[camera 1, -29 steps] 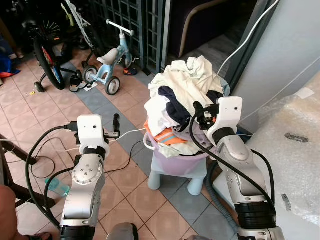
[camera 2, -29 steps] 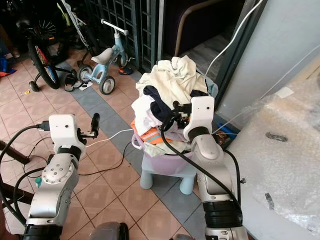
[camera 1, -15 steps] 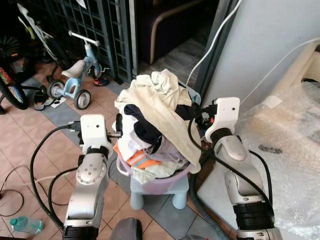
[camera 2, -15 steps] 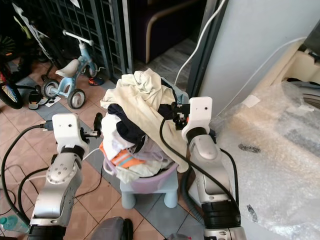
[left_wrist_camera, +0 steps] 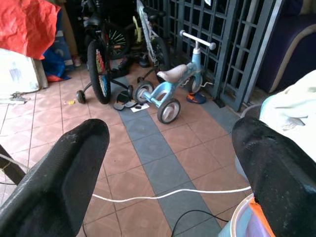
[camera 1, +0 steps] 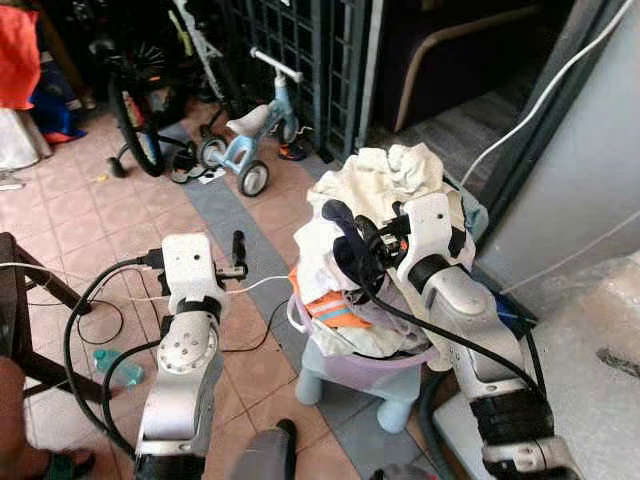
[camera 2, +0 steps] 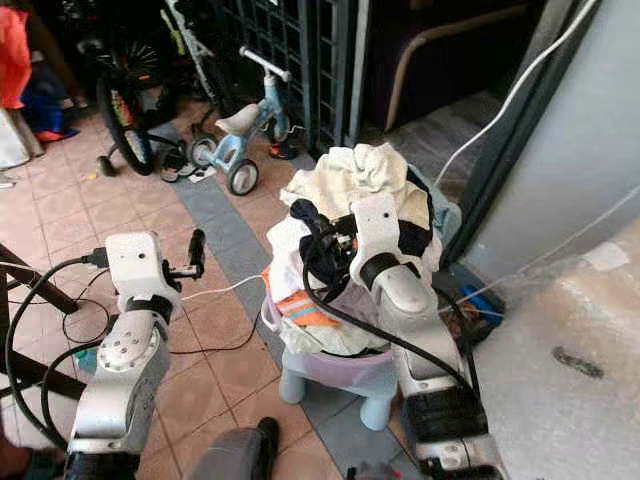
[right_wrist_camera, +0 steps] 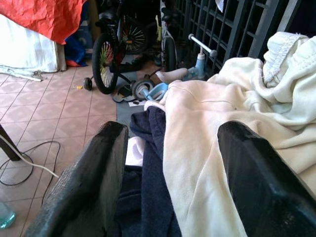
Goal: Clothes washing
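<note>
A purple laundry basket (camera 1: 402,358) stands on a small pale-blue stool (camera 1: 398,388), heaped with clothes. A cream garment (camera 1: 385,180) lies on top, a navy one (camera 1: 345,245) below it, and an orange striped piece (camera 1: 325,308) at the rim. My right gripper (camera 1: 372,232) is open and held against the side of the heap. In the right wrist view its fingers (right_wrist_camera: 89,168) straddle the cream garment (right_wrist_camera: 207,128) and the navy one (right_wrist_camera: 148,187), gripping nothing. My left gripper (camera 1: 238,258) is open and holds nothing, left of the basket above the tiled floor.
A blue tricycle (camera 1: 250,150), a bicycle (camera 1: 135,105) and a metal grille (camera 1: 310,40) stand behind. A white cable (camera 1: 265,285) and a plastic bottle (camera 1: 105,362) lie on the tiles. A dark wooden leg (camera 1: 25,300) is at left. A bubble-wrapped appliance (camera 1: 600,340) is at right.
The whole picture has swung back to the right, so the camera moved. My right gripper now lies closer in against the navy garment. The left gripper stays open beside the basket.
</note>
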`<state>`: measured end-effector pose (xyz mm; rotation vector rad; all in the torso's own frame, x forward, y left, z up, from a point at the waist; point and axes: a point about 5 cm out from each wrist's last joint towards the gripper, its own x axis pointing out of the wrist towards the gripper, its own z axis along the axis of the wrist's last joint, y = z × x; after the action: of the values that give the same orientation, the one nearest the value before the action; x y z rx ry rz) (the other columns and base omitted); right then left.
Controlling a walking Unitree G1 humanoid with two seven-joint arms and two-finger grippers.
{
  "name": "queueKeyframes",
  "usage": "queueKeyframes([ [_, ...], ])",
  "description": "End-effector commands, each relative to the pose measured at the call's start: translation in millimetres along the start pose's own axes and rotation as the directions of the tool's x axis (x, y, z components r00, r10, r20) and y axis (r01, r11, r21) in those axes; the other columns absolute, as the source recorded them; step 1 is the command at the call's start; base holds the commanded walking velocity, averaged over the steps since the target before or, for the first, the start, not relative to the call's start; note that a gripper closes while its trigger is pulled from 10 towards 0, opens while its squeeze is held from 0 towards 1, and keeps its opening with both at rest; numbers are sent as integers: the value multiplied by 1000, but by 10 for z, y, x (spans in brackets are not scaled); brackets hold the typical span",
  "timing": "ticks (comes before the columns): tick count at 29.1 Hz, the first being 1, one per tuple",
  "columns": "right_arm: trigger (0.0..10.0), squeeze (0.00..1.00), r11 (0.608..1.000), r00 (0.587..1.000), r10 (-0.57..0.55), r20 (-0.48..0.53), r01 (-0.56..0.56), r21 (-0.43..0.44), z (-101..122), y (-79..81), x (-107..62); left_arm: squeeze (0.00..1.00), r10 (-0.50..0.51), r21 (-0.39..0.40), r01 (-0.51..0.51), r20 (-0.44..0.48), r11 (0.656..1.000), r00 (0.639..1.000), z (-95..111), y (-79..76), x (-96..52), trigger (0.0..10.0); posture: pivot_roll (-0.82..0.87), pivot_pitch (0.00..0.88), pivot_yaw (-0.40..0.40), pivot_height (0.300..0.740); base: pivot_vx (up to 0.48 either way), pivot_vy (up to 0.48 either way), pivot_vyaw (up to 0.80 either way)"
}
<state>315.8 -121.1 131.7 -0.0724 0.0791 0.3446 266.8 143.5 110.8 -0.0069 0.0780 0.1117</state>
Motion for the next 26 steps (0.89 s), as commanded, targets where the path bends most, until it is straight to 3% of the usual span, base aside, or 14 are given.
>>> queueKeyframes([
  [1,10000,0,998,998,-61,-16,61,-10,13,-97,43,0,-1,12,1,19,1000,1000,60,-4,11,10000,80,85,-8,740,0,0,0],
  [4,10000,0,974,976,-207,-60,200,-105,-32,-269,92,0,-13,19,13,18,1000,1000,57,-12,-2,10000,87,85,-13,740,0,0,0],
  [8,10000,0,957,961,-272,-50,264,-123,-40,-353,76,0,-14,21,14,16,1000,1000,52,-16,-10,10000,89,85,-13,740,0,0,0],
  [11,10000,0,953,957,-279,-79,266,-143,-99,-361,84,0,-17,23,17,14,1000,1000,49,-22,-15,10000,90,83,-12,740,0,0,0],
  [14,10000,0,964,955,-259,-146,245,-104,-201,-325,92,0,-22,24,21,12,999,1000,47,-22,-12,10000,88,81,-10,740,0,0,0],
  [16,0,0,972,949,-223,-223,200,-121,-320,-267,90,0,-24,25,24,11,999,1000,49,-28,-4,10000,86,79,-9,740,0,0,0],
  [19,0,0,983,952,-179,-248,164,-79,-375,-197,86,0,-26,24,26,16,999,1000,66,-40,16,10000,87,88,-9,740,0,0,0],
  [26,0,0,982,952,-188,-239,177,-67,-366,-204,82,0,-21,25,21,14,999,1000,55,-29,17,10000,83,84,-8,740,0,0,0],
])
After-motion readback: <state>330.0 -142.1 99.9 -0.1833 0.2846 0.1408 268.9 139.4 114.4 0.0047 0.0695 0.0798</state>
